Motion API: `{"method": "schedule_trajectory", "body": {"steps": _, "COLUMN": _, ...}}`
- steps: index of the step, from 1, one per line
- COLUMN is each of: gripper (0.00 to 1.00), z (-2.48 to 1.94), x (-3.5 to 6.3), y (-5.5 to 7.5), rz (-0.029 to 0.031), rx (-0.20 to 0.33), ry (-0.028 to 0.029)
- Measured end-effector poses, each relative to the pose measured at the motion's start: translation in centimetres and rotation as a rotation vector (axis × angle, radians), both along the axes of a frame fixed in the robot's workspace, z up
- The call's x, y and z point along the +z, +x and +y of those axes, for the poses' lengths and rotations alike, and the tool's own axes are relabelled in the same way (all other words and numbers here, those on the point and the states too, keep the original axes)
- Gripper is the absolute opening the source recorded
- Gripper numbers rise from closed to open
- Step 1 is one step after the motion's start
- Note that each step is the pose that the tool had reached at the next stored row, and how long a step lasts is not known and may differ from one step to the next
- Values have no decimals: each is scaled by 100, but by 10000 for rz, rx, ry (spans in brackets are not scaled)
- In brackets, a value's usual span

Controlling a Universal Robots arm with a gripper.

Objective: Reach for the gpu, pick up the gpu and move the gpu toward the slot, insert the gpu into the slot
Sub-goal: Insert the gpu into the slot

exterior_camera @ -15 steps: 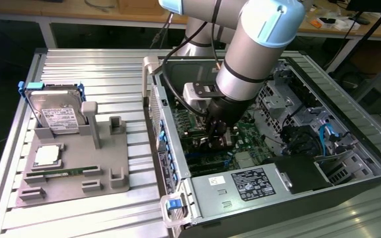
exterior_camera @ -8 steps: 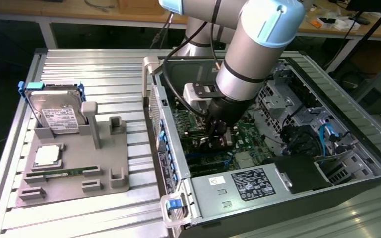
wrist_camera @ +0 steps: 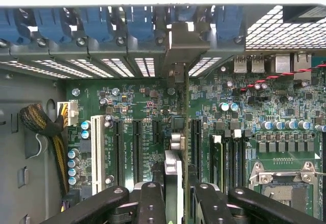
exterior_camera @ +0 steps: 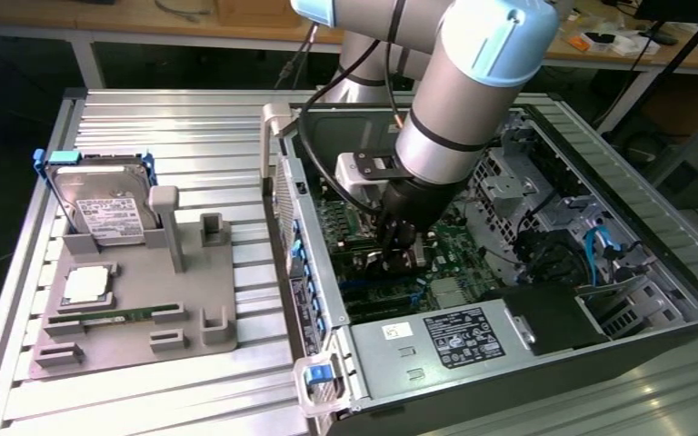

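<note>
My gripper (wrist_camera: 175,201) is down inside the open computer case (exterior_camera: 324,363), shut on the gpu (wrist_camera: 173,175). In the wrist view the gpu shows edge-on between the two black fingers (wrist_camera: 152,203). Its silver bracket (wrist_camera: 181,43) stands against the case's rear slot openings. The card lies along the green motherboard (wrist_camera: 137,102), between the black expansion slots (wrist_camera: 136,147) and another slot (wrist_camera: 196,142). The slot directly under the card is hidden by it. In the exterior view the gripper (exterior_camera: 398,254) hangs low over the motherboard (exterior_camera: 453,245).
A grey fixture (exterior_camera: 192,300) at the exterior view's left holds a silver hard drive (exterior_camera: 106,213), a processor chip (exterior_camera: 88,286) and a memory stick (exterior_camera: 113,318). The power supply (exterior_camera: 458,341), drive cages (exterior_camera: 519,191) and a cable bundle (wrist_camera: 43,127) crowd the case.
</note>
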State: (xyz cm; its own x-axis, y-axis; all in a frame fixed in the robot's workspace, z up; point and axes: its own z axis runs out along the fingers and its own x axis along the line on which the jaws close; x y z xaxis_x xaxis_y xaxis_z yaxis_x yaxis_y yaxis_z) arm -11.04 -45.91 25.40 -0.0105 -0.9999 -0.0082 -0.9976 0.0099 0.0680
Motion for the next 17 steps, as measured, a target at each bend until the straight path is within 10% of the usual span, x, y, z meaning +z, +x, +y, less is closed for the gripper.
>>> {"method": "schedule_trajectory", "body": {"steps": 17, "gripper": 27, "z": 0, "x": -59, "y": 0, "rz": 1, "rx": -1, "ry": -2}}
